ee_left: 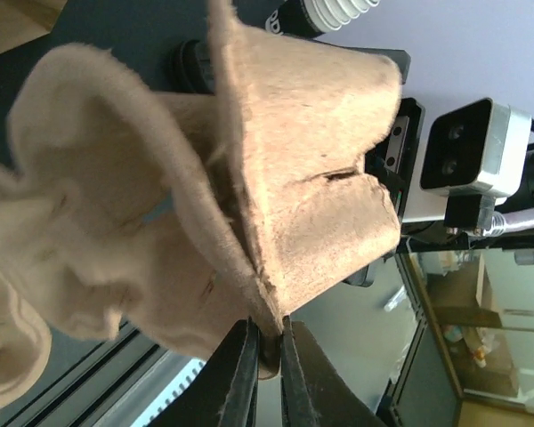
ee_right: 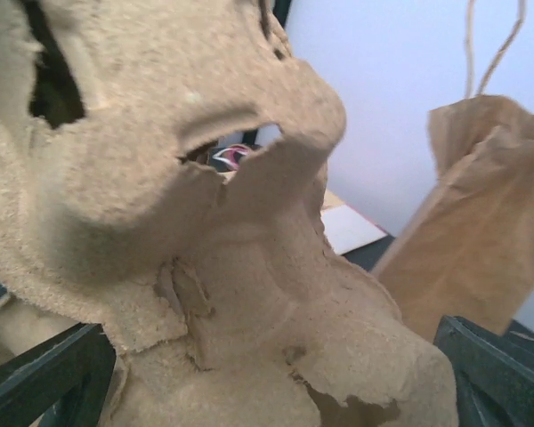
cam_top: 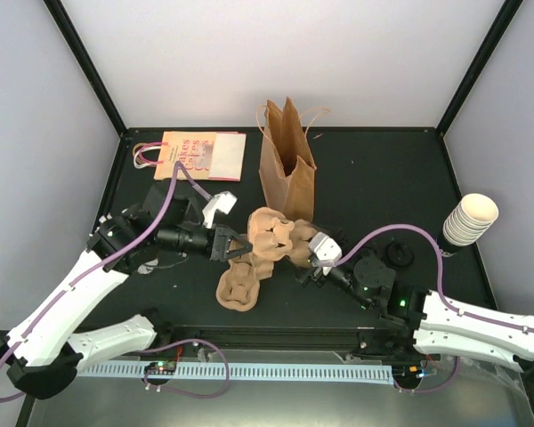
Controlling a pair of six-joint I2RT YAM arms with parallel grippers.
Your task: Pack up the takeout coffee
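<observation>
Left gripper (ee_left: 269,342) clamped on the rim of the brown moulded pulp cup tray (cam_top: 276,233), holding it off the tabletop (cam_top: 383,169). Right gripper (cam_top: 307,260) jaws wide apart, straddling the tray's far side, gripping nothing. Likely there to peel it off the second pulp tray (cam_top: 238,285) below. Brown paper bag (cam_top: 287,165) stands open near the back edge, ready for loading. Takeout coffee: not identifiable; dark round shape (cam_top: 398,255) near the right edge may be its lid.

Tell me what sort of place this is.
Probably a robot lab cell staged as a takeout counter: plain white walls in a black frame around a black table, with a brown bag, pulp trays and stacked cups laid out.
</observation>
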